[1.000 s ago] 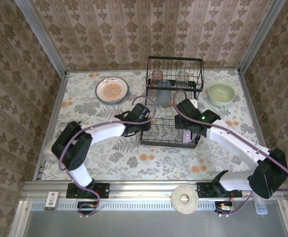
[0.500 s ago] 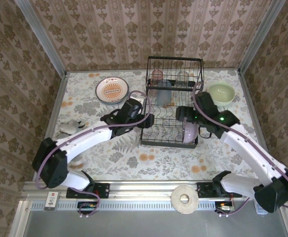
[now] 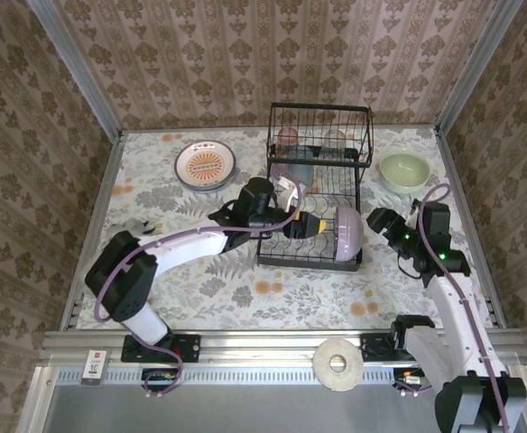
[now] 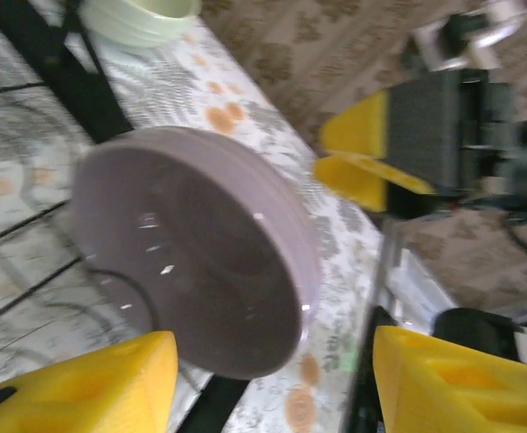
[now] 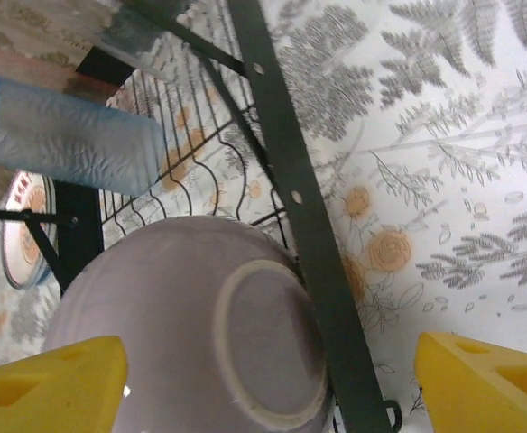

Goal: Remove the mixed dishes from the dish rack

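**Here, two open grippers flank the lilac bowl in the rack**

In the left wrist view the left arm's yellow fingers point(image 4: 83, 388) sit in the two bottom corners of the frame, spread wide. The lilac bowl point(image 4: 191, 262) stands on edge in the gap ahead of them, its hollow turned to the camera. Its lower rim comes down just beside the bottom-left finger, but blur hides whether they touch. The bottom-right finger is clear of it.

From above, the left gripper point(image 3: 305, 225) lies at frame centre over the lower tier of the dish rack point(image 3: 309, 262). Its arm runs down-left in a long bend to the base at the bottom left.

The right arm's fingers point(image 5: 485, 383) are likewise far apart in the bottom corners, with nothing between the pads. Beyond them the bowl shows its foot ring, and a black rack bar crosses diagonally beside it. Overhead, the right gripper point(image 3: 383, 224) hangs right of the rack, apart from the bowl. Its forearm drops toward the bottom right, where the frame edge cuts off the elbow.

A glass tumbler point(image 5: 65, 135) lies on its side at the upper left of the right wrist view. An orange-centred plate point(image 3: 206, 165) and a cream-green bowl point(image 3: 403, 171) rest on the table, upper left and upper right of the rack.
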